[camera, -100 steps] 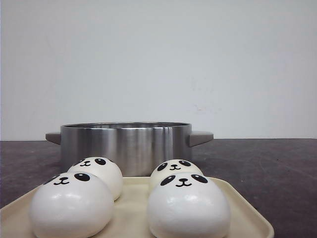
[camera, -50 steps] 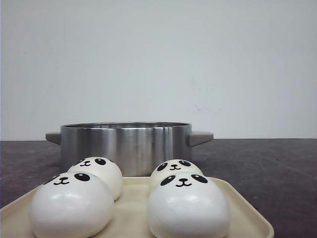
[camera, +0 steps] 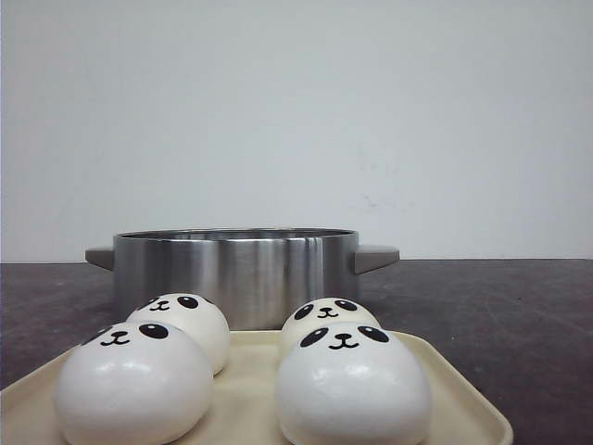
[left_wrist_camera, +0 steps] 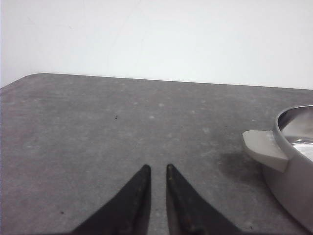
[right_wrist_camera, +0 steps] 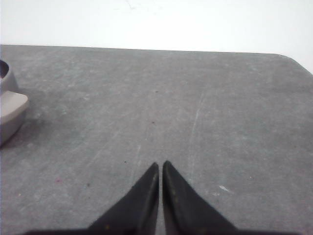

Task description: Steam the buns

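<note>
Four glossy white panda-face buns sit on a cream tray (camera: 456,408) at the front of the front view: front left bun (camera: 132,385), back left bun (camera: 182,324), back right bun (camera: 329,313), front right bun (camera: 352,389). A steel pot (camera: 232,273) with grey handles stands just behind the tray. Neither gripper shows in the front view. My left gripper (left_wrist_camera: 157,169) is empty over bare table, its jaws nearly together with a thin gap, and the pot (left_wrist_camera: 293,166) is off to its side. My right gripper (right_wrist_camera: 161,165) is shut and empty over bare table.
The dark grey tabletop (camera: 500,306) runs back to a white wall. The pot's left handle (left_wrist_camera: 264,149) sticks out toward my left gripper. Its right handle (right_wrist_camera: 10,110) shows at the edge of the right wrist view.
</note>
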